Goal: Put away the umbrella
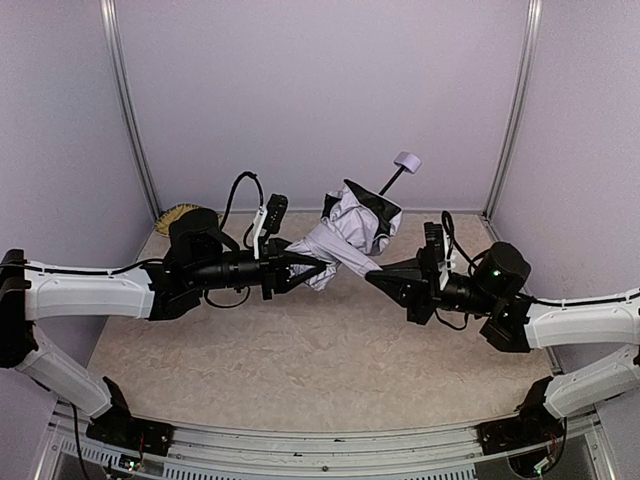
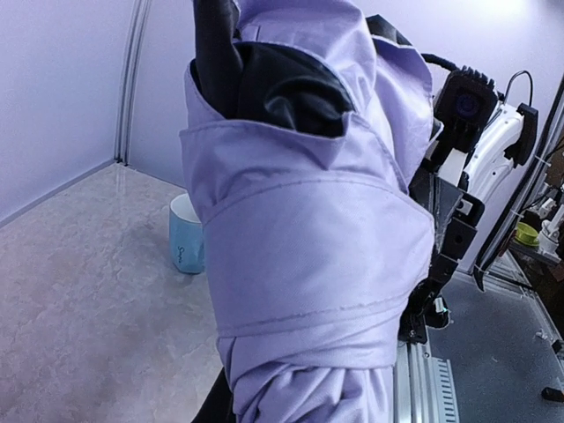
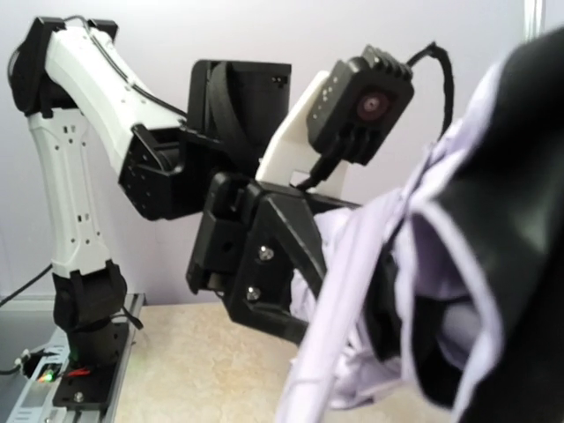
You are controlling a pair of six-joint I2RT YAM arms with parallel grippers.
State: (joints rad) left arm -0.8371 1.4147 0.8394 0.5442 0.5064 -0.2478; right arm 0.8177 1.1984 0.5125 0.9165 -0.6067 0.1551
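Note:
The umbrella (image 1: 355, 225) is a bunched lavender-silver bundle with black underside showing, held above the table's middle. Its thin black shaft rises back-right to the small lavender handle (image 1: 407, 160). My left gripper (image 1: 312, 266) is shut on the bundle's lower end. In the left wrist view the fabric (image 2: 300, 229) covers the middle of the frame and hides the fingers. My right gripper (image 1: 374, 272) is shut, its tips meeting on the fabric strap (image 1: 350, 258) at the bundle's near right side. In the right wrist view the strap (image 3: 339, 352) runs down to the bottom edge; that gripper's own fingers are out of view.
A light-blue cup (image 2: 187, 236) stands on the table behind the umbrella. A yellowish woven object (image 1: 178, 213) lies at the back left corner. The two arms face each other closely; the left gripper's body (image 3: 264, 264) shows in the middle of the right wrist view. Walls enclose three sides.

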